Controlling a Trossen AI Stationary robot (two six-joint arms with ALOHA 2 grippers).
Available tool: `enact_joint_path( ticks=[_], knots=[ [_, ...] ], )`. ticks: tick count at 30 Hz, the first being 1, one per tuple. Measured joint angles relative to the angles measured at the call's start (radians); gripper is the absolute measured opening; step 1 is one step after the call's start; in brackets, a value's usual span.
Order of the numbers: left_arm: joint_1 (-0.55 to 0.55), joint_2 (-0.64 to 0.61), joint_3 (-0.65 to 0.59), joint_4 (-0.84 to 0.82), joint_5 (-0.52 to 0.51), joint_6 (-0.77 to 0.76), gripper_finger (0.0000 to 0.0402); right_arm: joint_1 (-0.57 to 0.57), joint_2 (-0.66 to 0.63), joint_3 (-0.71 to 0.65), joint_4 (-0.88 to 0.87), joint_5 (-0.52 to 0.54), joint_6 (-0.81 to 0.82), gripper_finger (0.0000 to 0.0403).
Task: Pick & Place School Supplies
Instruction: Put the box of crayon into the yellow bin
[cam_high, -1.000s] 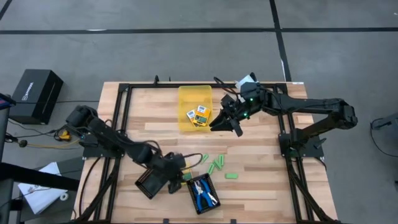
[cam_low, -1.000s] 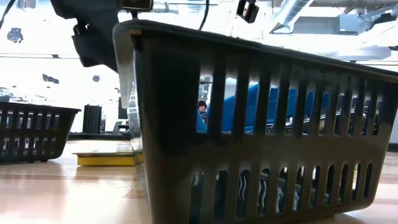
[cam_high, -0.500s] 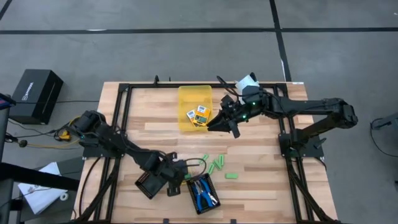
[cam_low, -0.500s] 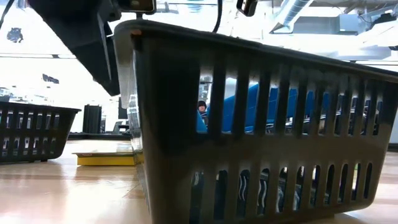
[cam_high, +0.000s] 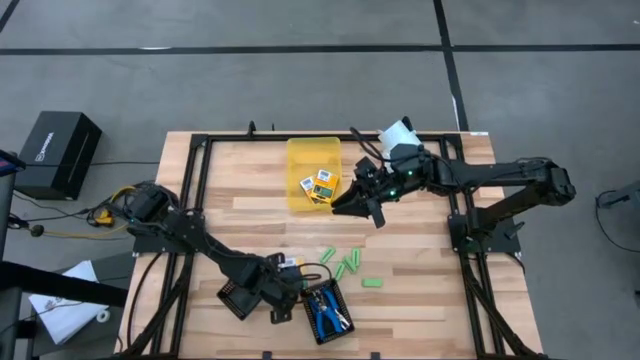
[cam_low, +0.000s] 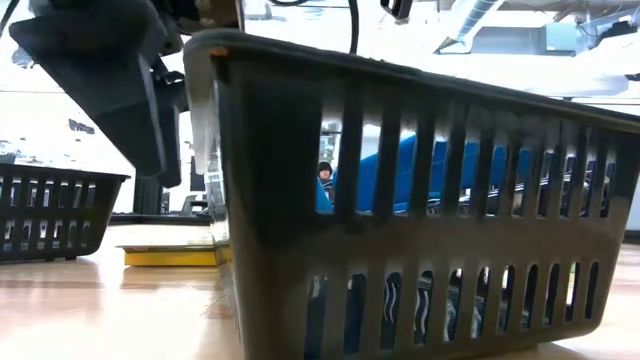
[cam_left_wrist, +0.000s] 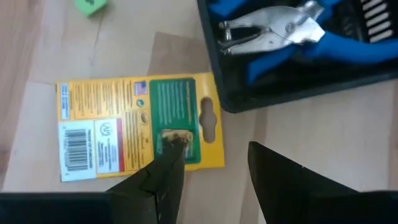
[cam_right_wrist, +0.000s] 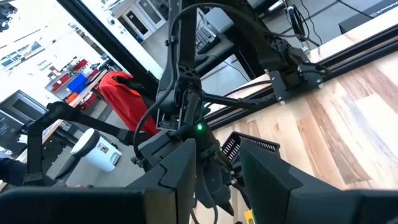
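1. Yellow-orange is showing in two places in the high view: two printed boxes (cam_high: 316, 186) are lying in the translucent yellow bin (cam_high: 312, 152) at upper centre of the frame; a third printed box (cam_left_wrist: 138, 127) is lying flat on the wooden table (cam_high: 420, 290) in the left wrist view, just beside the black tray.
2. Dark fingers of the left gripper (cam_left_wrist: 214, 171) are standing apart above that third box; one fingertip (cam_left_wrist: 169, 155) is hovering over the box's green end; nothing is sitting between the fingers, so the pincer is open.
3. Blue-handled tools (cam_high: 327, 308) are lying inside the black tray (cam_high: 323, 310) at lower centre of the high view; the left gripper (cam_high: 290, 292) is sitting just left of this tray; a second black tray (cam_high: 235, 296) is lying farther left, partly under the arm.
4. Light-green sticks and blocks (cam_high: 346, 266) are lying scattered on the bare wood, right of centre and above the tray.
5. Reaching from the right of the high view, the right gripper (cam_high: 352, 203) is hanging at the right edge of the yellow bin; its fingers (cam_right_wrist: 186, 168) are showing a gap with nothing in it, so this pincer is open too.
6. Slatted dark wall of the tray (cam_low: 420, 210) is filling most of the low view.
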Motion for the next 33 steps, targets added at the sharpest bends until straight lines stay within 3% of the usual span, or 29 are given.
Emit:
enact_joint_path(
  ticks=[13, 21, 33],
  knots=[
    [0.001, 0.02, -0.001, 0.016, -0.02, -0.021, 0.0171, 0.0, 0.0, 0.0, 0.001, -0.005, -0.056, 0.0118],
    [-0.002, 0.118, 0.027, 0.042, 0.047, -0.026, 0.0171, 0.0, 0.0, 0.0, 0.017, -0.025, -0.061, 0.0118],
    [0.0, 0.183, 0.089, 0.029, 0.028, -0.039, 0.017, -0.001, 0.0, 0.0, 0.022, -0.034, -0.088, 0.0118]
  ],
)
